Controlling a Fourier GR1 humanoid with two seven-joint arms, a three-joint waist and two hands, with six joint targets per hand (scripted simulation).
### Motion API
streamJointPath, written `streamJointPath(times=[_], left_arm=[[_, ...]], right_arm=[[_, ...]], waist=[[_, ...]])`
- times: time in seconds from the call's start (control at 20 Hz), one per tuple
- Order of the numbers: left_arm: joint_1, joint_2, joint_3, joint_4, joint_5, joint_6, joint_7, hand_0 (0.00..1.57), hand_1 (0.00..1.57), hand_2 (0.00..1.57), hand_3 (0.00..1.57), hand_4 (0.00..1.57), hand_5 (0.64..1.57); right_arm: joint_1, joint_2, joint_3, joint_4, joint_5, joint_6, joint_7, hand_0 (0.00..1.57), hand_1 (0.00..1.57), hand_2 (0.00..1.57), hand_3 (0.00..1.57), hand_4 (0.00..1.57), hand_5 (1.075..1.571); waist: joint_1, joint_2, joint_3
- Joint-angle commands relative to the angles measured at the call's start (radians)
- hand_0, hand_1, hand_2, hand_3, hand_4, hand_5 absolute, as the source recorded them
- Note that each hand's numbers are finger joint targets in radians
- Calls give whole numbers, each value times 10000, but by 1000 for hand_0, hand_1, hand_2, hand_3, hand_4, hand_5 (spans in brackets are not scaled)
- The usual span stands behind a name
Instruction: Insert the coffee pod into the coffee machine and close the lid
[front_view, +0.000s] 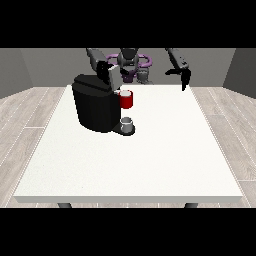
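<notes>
Hand at the view's left sits atop the coffee machine beside its raised lid, finger state unclear; pod hidden; other hand hangs with relaxed fingers, holding nothing; lid wants a push over to the right and down, I'd say

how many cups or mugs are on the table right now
1: a small grey cup on the coffee machine's base. The machine could hide others.

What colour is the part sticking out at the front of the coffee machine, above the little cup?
Red, seen in the front view.
</notes>
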Motion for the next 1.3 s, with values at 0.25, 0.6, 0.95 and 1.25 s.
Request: streamJointPath(times=[0.25,0.6,0.95,1.25], left_arm=[[-367,295,258,815,212,-214,-401,0,0,0,0,385,1571],[-1047,127,-162,1287,-114,-158,-418,0,0,0,0,347,1571],[-487,163,-97,905,275,-570,-555,0,0,0,0,354,1571],[-619,-336,-522,1604,-436,127,-1357,0,0,0,0,270,1571]], right_arm=[[-1155,364,644,664,700,-159,261,0,0,0,0,421,1571],[-1912,744,1780,901,1049,-1583,941,0,0,0,0,353,1571],[-2994,565,961,1485,1348,-818,861,0,0,0,0,352,1571],[-2308,753,2384,957,316,-978,699,0,0,0,0,394,1571]], waist=[[101,384,45],[488,451,44],[817,299,46],[595,200,44]])
